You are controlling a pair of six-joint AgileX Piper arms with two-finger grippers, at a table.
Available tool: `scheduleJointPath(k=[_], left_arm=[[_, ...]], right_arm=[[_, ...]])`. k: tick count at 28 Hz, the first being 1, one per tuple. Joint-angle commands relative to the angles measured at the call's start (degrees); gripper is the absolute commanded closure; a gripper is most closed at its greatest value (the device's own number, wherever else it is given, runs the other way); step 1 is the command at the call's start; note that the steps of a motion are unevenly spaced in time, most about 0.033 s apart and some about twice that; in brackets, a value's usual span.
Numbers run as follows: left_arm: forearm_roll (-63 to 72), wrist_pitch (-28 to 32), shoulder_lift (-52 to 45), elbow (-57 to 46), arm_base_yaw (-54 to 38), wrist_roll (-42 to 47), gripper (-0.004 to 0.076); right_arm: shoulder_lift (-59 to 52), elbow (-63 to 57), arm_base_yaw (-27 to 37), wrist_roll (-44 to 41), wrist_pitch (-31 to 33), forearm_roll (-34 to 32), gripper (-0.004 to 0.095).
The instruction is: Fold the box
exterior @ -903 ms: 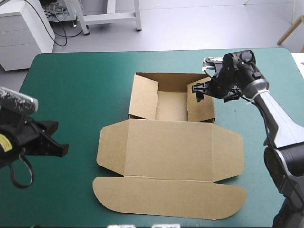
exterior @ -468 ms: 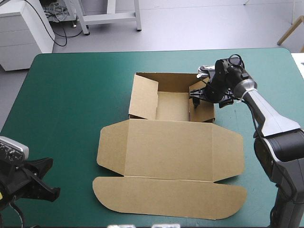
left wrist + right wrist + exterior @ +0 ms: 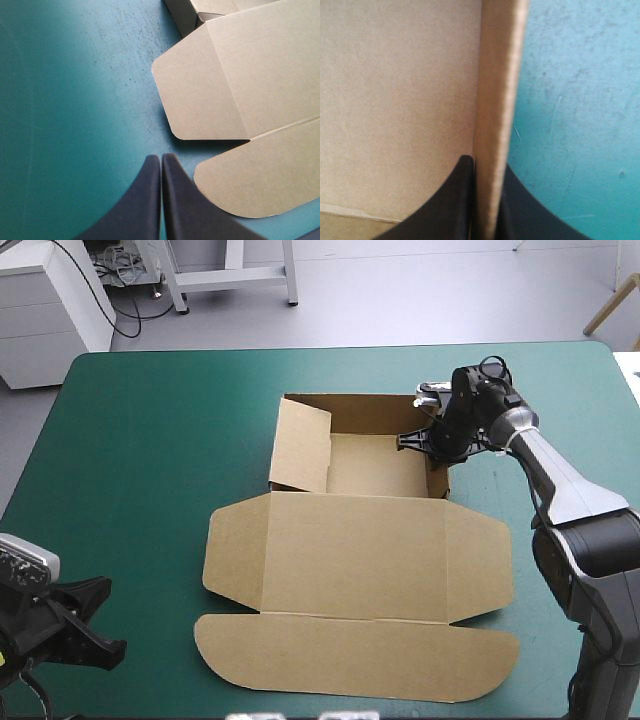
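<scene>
The brown box (image 3: pixel 352 552) lies in the middle of the desk (image 3: pixel 150 440), on its teal-green cover, as an open tray with the lid spread flat. The tray part sits toward the far side: its far wall (image 3: pixel 352 411) stands up, the left wall (image 3: pixel 301 445) leans inward over the tray floor, and the right wall (image 3: pixel 438 478) stands upright. The right pincer (image 3: pixel 428 440) reaches in from the right and is clenched on the top edge of that right wall; in the right wrist view one black finger (image 3: pixel 462 200) lies on the inner side of the board and the other on the outer side, over the cover. The lid, with a side flap at each end, lies flat on the near side of the tray, and a long rounded flap (image 3: pixel 360 655) lies nearest the near edge. The left pincer (image 3: pixel 161 161) hangs by the desk's near left corner, its fingers pressed together on nothing, just left of the lid's left flap (image 3: pixel 200 100) and apart from it.
</scene>
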State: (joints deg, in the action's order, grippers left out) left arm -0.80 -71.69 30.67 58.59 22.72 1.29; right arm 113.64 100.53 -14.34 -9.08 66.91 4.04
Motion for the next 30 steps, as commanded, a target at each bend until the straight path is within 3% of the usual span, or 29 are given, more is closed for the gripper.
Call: scheduleJointPath(k=[1,5,8,14,23,27,30], left_arm=[[0.28,-2.45,0.48,1.19,0.20,0.19,0.0734],[0.28,-2.45,0.48,1.19,0.20,0.19,0.0734],[0.28,-2.45,0.48,1.19,0.20,0.19,0.0734],[0.28,-2.45,0.48,1.19,0.20,0.19,0.0734],[-0.04,-2.45,0.48,1.19,0.20,0.19,0.0734],[-0.04,-2.45,0.48,1.19,0.20,0.19,0.0734],[0.14,-2.45,0.48,1.19,0.20,0.19,0.0734]], right_arm=[[-3.51,1.26,0.23,1.73,-1.47,0.05,0.0923],[-5.54,3.65,1.06,1.83,-3.36,-2.49,0.0927],[-6.51,7.91,3.44,2.14,-1.29,-6.25,0.0927],[-7.05,15.75,14.62,4.39,2.08,-13.36,0.0927],[-5.79,16.65,34.97,6.44,-2.23,-13.60,0.0927],[-3.63,16.65,41.21,6.44,-3.07,-12.96,0.0926],[-0.64,16.65,46.67,9.08,-3.61,-7.55,0.0834]])
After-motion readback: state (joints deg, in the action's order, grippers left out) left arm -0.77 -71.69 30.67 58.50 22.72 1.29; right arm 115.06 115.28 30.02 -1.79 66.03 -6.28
